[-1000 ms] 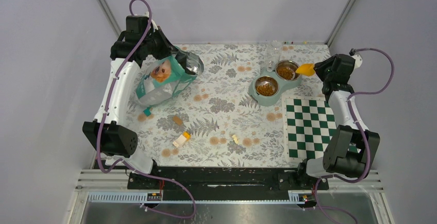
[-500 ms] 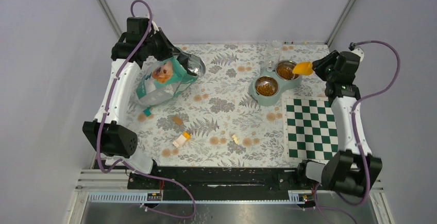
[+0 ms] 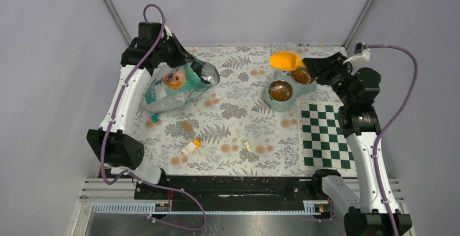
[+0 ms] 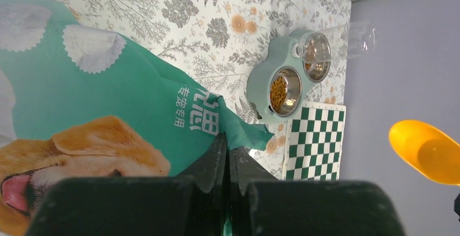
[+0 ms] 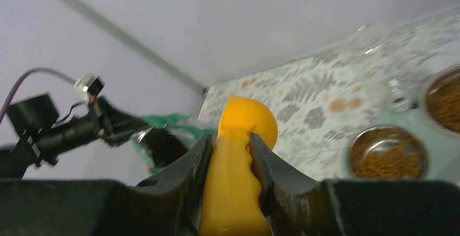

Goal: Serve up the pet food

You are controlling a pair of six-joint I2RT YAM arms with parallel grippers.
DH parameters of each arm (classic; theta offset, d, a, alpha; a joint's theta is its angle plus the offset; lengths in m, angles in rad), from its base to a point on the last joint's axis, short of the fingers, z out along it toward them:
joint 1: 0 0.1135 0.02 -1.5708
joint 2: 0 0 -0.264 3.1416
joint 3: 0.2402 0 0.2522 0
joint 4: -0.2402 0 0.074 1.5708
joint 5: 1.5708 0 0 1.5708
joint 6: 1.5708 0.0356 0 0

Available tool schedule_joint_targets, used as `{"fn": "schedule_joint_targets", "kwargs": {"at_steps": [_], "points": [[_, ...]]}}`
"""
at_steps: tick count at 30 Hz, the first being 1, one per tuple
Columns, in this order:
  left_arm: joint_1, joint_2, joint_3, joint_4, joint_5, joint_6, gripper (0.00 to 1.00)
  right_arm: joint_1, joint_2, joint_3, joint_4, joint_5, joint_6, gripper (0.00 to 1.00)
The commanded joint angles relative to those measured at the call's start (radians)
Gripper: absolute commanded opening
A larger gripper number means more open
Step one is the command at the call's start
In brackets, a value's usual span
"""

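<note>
While the right gripper (image 3: 313, 64) is clamped on the orange plastic scoop (image 3: 286, 60), the brown dry kibble (image 3: 280, 91) lies in the two steel bowls (image 3: 270, 88) of the pale green feeder (image 3: 279, 106), well below it. The left gripper (image 3: 183, 58), fingers together, pinches the teal bag (image 3: 172, 85) by its edge, well apart from the kibble.

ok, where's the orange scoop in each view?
Top external: scoop upper centre-right, at the right arm's tip.
Left wrist: scoop at the right edge, below mid-height.
Right wrist: scoop bottom centre, clamped between the fingers.
Shared landmark: teal twin-bowl feeder, in all three.
</note>
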Motion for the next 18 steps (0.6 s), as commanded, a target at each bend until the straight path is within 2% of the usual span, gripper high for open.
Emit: {"fn": "schedule_joint_targets", "kwargs": {"at_steps": [1, 10, 15, 18], "points": [[-0.039, -0.085, 0.016, 0.18, 0.074, -0.033, 0.0, 0.16, 0.041, 0.051, 0.052, 0.003, 0.023, 0.0], [-0.071, -0.082, 0.002, 0.162, 0.05, 0.011, 0.0, 0.52, 0.249, 0.142, 0.1, 0.131, -0.013, 0.0], [-0.076, -0.078, 0.002, 0.149, 0.055, 0.029, 0.0, 0.62, 0.402, 0.216, 0.134, 0.169, -0.081, 0.0], [-0.078, -0.075, 0.007, 0.139, 0.071, 0.039, 0.0, 0.644, 0.486, 0.302, 0.08, 0.188, -0.149, 0.0]]}}
